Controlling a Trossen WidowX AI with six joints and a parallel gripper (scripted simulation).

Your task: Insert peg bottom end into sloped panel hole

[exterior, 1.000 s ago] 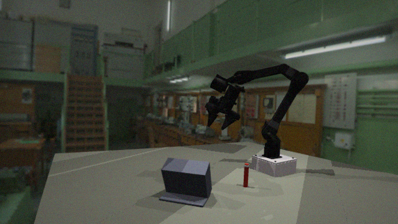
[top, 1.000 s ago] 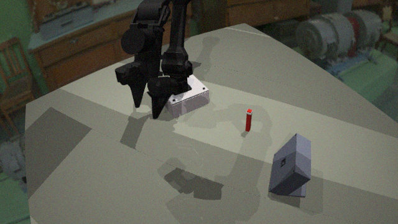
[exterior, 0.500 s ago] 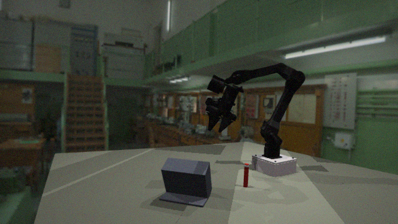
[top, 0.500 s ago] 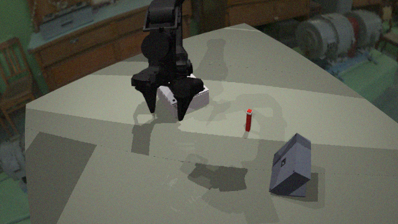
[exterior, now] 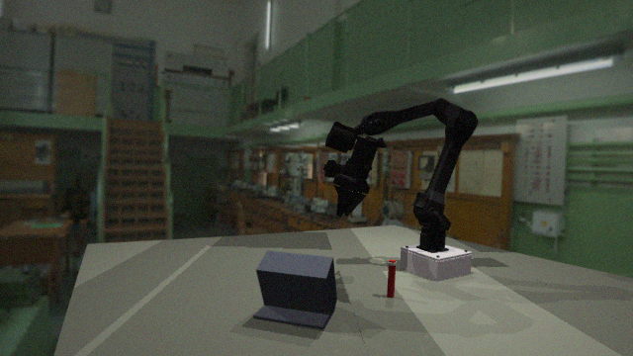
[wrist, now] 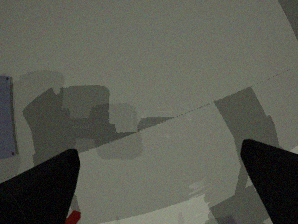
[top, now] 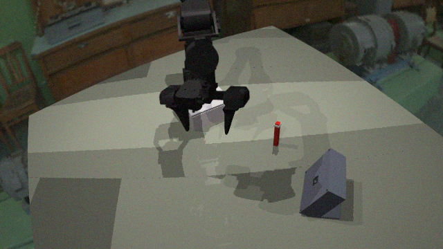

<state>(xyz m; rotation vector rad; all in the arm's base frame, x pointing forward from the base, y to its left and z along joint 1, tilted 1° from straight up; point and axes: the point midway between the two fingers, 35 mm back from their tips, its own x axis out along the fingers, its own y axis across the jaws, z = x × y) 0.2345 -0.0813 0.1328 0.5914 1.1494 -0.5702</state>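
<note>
— Where is the red peg (top: 277, 133) standing?

— Upright on the bench (top: 104, 121), between the arm's base and the sloped panel (top: 325, 183), well apart from the gripper (top: 208, 129), whose jaws are hanging spread wide, gripping nothing.

— Risk?

— Descending off-centre, one finger could tip that slim peg.

A grey-green table (top: 86, 131) carries broad shadows. Far behind it stand wooden cabinets (top: 104, 45), a chair (top: 15, 79) at left, and a blurred staircase (exterior: 134, 178).
</note>
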